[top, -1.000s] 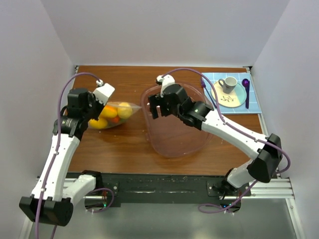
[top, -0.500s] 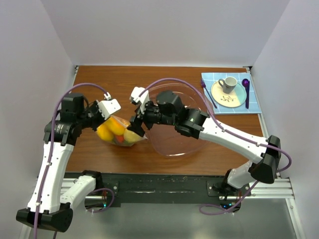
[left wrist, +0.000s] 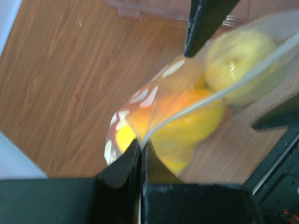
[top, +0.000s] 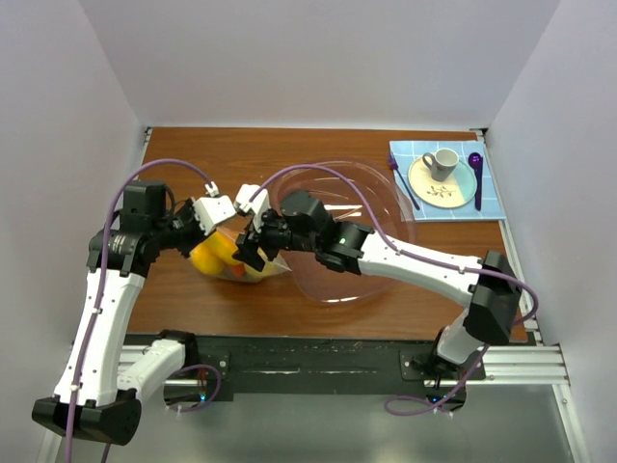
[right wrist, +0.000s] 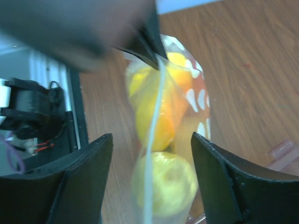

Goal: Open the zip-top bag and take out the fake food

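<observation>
Left of centre, the left gripper (left wrist: 140, 150) pinches the bag's (top: 234, 267) edge. The right gripper (right wrist: 150, 140) is spread around it, food (left wrist: 236, 56) inside.

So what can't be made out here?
1. Zip strip of the clear soft plastic zip-top bag, open or sealed: left claw and right claw cover it from the top, wrist views blur it.
2. Count of yellow and orange plastic fake food: pieces overlap in every view.
3. Print on the pale round plate: too small, top view.
</observation>
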Tool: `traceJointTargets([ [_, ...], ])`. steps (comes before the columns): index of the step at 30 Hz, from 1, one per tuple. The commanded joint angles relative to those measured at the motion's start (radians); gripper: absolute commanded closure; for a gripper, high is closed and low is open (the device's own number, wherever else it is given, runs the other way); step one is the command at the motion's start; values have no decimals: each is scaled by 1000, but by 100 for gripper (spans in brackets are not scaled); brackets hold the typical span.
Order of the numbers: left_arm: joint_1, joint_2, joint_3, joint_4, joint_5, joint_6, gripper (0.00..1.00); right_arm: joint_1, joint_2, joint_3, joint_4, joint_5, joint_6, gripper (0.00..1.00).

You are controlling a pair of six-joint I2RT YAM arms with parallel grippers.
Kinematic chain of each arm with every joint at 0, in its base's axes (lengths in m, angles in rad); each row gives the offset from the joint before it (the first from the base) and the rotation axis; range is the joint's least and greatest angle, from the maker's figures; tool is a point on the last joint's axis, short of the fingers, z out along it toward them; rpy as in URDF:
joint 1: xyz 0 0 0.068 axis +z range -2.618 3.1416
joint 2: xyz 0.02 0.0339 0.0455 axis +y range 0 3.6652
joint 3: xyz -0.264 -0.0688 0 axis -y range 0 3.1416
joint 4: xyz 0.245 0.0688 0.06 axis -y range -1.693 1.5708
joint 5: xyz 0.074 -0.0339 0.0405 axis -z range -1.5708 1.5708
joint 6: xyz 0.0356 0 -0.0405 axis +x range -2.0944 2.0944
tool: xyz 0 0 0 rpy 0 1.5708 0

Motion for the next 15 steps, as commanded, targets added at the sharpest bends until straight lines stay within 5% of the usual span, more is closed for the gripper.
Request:
traceJointTargets([
  [1,5,-9,42,-9,54,28,100,6,22,-14,102,77,9,32],
  [3,5,-9,42,-20,66,38,100,6,29,-17,105,87,9,35],
  [6,5,-14,43,-35,89,45,100,6,42,-15,105,100,10,56],
  [7,5,-13,48,-34,97,39,96,6,42,-15,102,101,10,71],
  [8,5,-11,52,-28,97,26,88,6,40,-18,102,112,10,79],
  [9,5,-6,62,-23,97,-5,60,6,37,-26,103,121,12,88],
  [10,5,6,86,-9,94,-23,43,6,29,-31,108,132,12,100],
  [12,5,20,114,14,99,-77,1,6,19,-53,119,160,24,100],
  [15,6,12,164,81,120,-157,0,6,-6,-75,128,198,38,100],
])
